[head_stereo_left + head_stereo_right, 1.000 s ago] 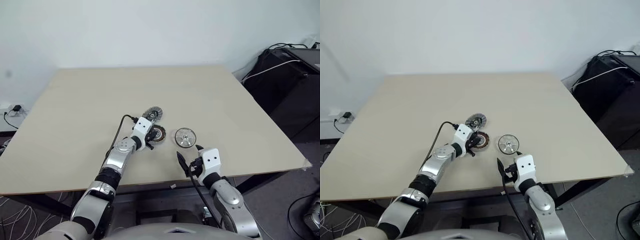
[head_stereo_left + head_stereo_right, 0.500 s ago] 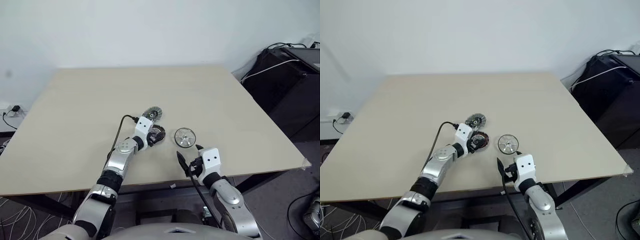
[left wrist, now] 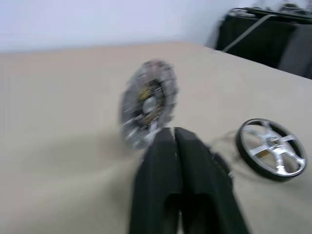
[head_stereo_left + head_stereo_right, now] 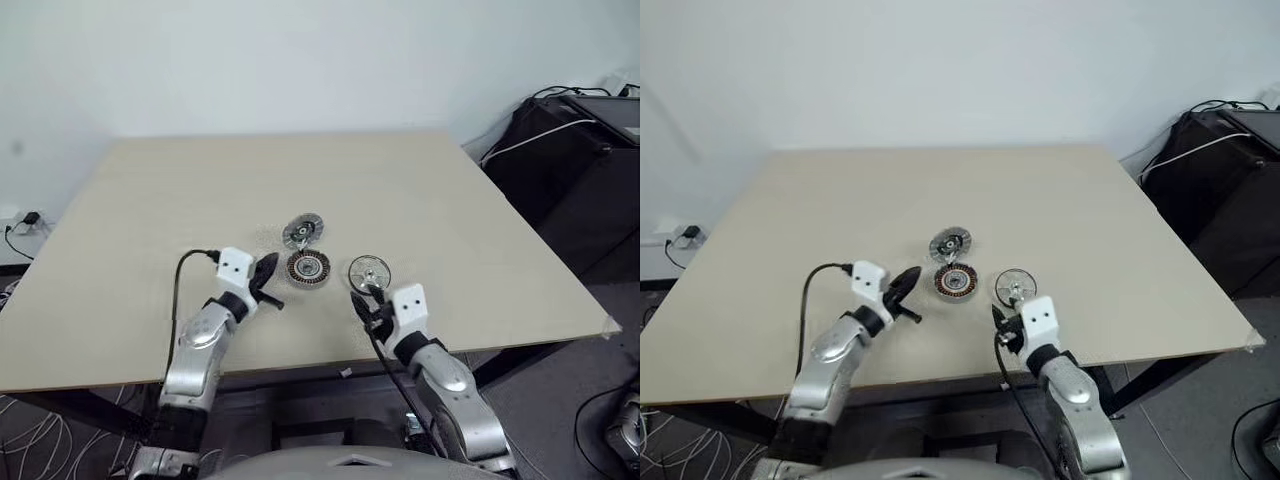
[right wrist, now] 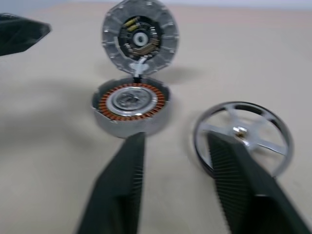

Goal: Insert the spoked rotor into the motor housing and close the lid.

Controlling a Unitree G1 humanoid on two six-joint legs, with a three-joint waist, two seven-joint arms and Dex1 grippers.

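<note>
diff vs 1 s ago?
The left gripper let go of the motor housing, drew back toward the robot's left and shut, empty. The right gripper moved up to the near edge of the spoked rotor, its fingers open and narrower than before. Housing, rotor and lid kept their places on the table.

the housing (image 4: 308, 267) is set just right of the left gripper (image 4: 266, 272), lid (image 4: 303, 230) behind it, rotor (image 4: 369, 272) just ahead of the right gripper (image 4: 366, 302).
</note>
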